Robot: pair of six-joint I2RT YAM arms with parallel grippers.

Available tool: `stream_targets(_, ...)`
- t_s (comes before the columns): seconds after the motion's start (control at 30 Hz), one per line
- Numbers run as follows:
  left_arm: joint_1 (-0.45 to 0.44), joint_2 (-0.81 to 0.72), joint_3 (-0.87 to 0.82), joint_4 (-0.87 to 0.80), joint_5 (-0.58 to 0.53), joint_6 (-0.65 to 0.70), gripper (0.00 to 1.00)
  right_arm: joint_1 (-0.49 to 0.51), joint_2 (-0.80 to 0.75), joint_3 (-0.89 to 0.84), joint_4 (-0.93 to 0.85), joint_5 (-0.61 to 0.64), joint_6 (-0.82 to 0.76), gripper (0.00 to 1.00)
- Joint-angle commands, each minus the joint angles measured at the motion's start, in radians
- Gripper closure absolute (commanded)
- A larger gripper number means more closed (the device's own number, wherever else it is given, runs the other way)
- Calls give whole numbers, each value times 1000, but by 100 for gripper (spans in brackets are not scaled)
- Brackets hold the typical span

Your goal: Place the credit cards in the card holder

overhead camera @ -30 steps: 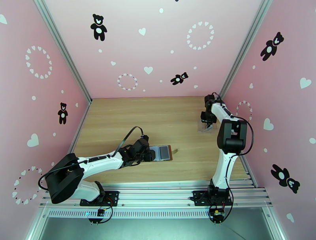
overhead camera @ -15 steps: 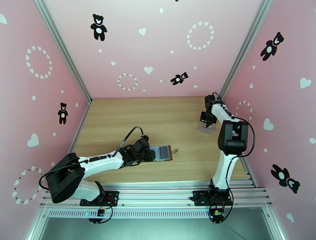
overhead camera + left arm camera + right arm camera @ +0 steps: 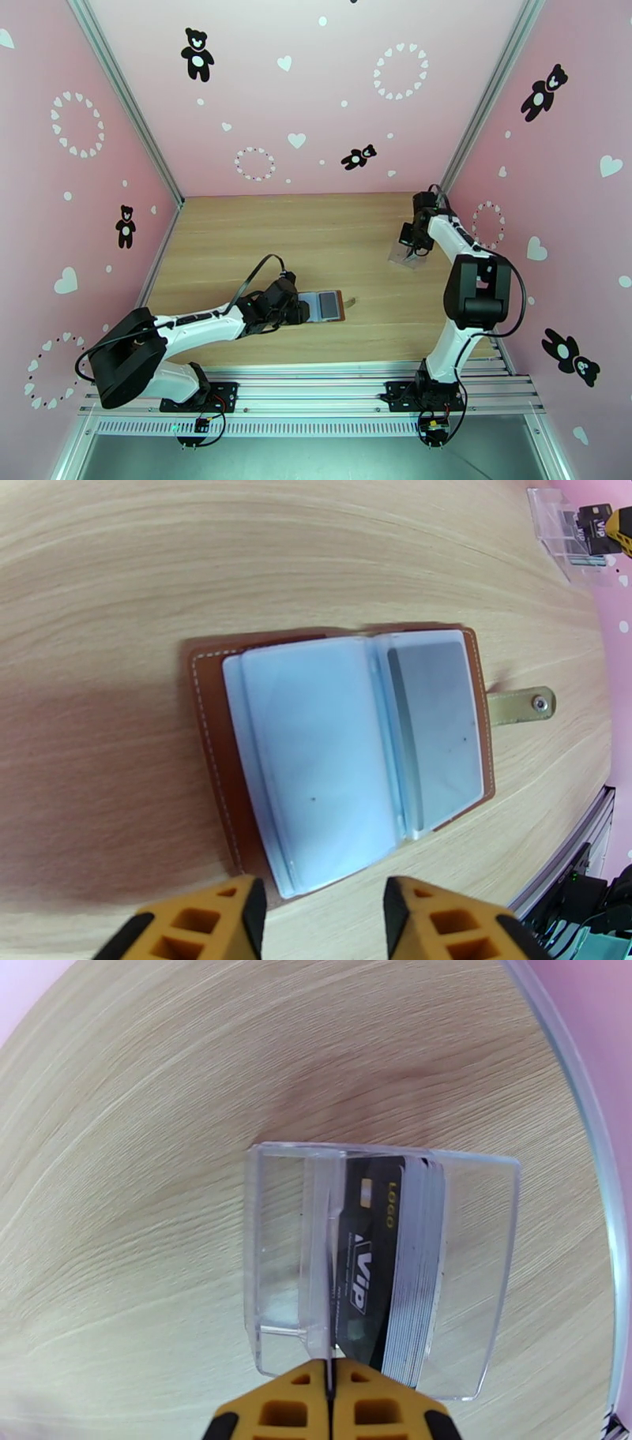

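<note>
On the table (image 3: 316, 559), the open wallet (image 3: 212, 740) is laid just ahead of the left gripper (image 3: 322, 918), which is held apart. The right gripper (image 3: 328, 1402) is squeezed together on a thin wall of the clear case (image 3: 474, 1276); the dark cards (image 3: 371, 1276) are packed just beside its tips. One card alone should be pinched.

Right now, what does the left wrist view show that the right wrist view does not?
Left wrist: the open card holder flat on the table, the left gripper open at its edge. Right wrist: the right gripper shut on a thin wall of the clear case. Both: the clear case holding the credit cards, on the wooden table.
</note>
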Motion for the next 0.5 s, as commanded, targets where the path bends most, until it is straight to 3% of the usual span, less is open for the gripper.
stream_targets(0.0, 5, -28, -17, 12, -20, -11, 55, 43, -89, -70, 39, -85, 38, 100)
stream_targets(0.33, 5, -39, -39, 14, -26, -26, 55, 150, -298, -241, 80, -70, 44, 100)
stream_targets(0.47, 5, -55, -49, 16, -37, -28, 55, 199, -343, -262, 71, -124, 58, 100)
